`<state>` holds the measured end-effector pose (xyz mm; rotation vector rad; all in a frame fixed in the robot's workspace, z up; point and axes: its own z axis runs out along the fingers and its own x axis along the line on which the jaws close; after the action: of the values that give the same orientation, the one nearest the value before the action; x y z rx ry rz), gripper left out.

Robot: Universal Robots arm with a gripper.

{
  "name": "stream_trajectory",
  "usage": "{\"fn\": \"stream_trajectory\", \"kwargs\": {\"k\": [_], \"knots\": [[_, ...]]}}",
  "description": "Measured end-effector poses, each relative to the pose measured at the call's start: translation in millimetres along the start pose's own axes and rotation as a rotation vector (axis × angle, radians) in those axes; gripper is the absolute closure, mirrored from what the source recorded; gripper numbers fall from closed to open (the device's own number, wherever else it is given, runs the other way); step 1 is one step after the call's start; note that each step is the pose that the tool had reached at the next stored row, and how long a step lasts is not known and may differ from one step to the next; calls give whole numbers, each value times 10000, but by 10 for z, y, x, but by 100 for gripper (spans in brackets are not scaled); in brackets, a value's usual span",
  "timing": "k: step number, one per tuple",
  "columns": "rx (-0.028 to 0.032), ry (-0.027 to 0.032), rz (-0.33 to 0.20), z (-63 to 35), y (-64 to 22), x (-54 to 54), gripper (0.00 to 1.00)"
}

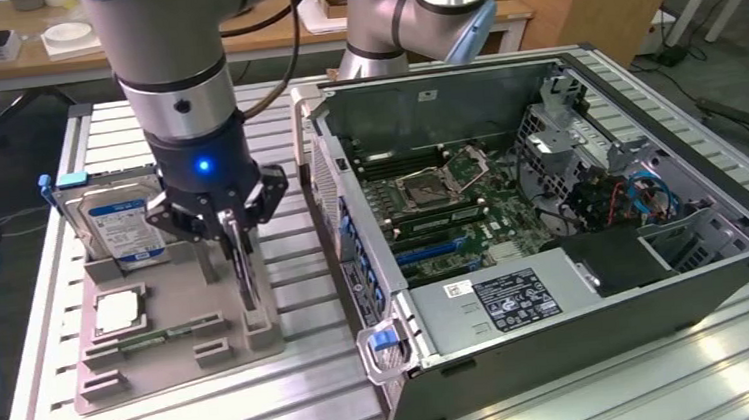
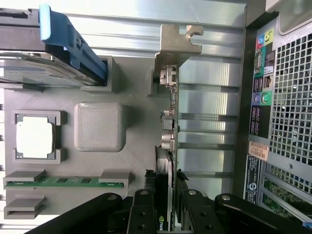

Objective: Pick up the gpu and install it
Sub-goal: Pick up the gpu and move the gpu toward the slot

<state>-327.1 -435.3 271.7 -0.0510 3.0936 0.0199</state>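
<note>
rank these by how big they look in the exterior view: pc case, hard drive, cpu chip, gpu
1. pc case
2. hard drive
3. cpu chip and gpu: unsure, the gpu stands edge-on, partly behind the gripper

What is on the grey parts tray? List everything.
The grey tray holds a hard drive, a processor chip and a green memory stick; the gpu is held above it, on edge and clamped by the gripper. Its fingers hide one end of the card and the tray beneath.

One gpu (image 1: pixel 243 277), one hard drive (image 1: pixel 119 225), one processor chip (image 1: pixel 118 312), one memory stick (image 1: pixel 157 339) (all left in the exterior view), one open computer case (image 1: pixel 561 361).
</note>
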Motion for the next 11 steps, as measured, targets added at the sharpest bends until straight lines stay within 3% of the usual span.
{"fn": "stream_trajectory", "kwargs": {"k": [11], "knots": [[-1, 1, 0, -74, 1, -3, 74]]}}
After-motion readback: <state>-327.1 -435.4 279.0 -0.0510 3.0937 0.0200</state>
